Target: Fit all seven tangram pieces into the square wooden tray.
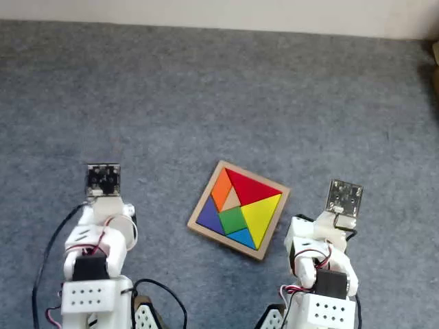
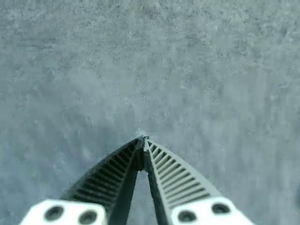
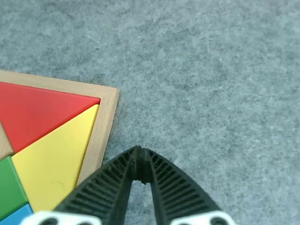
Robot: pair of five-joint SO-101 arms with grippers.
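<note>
The square wooden tray (image 1: 200, 203) lies turned like a diamond between the two arms. It holds a red triangle (image 1: 251, 186), a yellow triangle (image 1: 261, 214), an orange piece (image 1: 221, 188), a green square (image 1: 233, 220), a purple triangle (image 1: 208, 215), a blue piece (image 1: 241, 238) and a tan triangle (image 1: 231, 200). My left gripper (image 2: 142, 138) is shut over bare carpet, left of the tray. My right gripper (image 3: 139, 150) is shut just beside the tray's edge (image 3: 99, 136), near the yellow triangle (image 3: 51, 159) and red triangle (image 3: 40, 112).
Grey carpet (image 1: 206, 89) covers the whole work surface, with wide free room beyond the tray. A pale wall strip (image 1: 219, 12) runs along the far edge. Both arm bases (image 1: 92, 288) (image 1: 322, 295) sit at the near edge.
</note>
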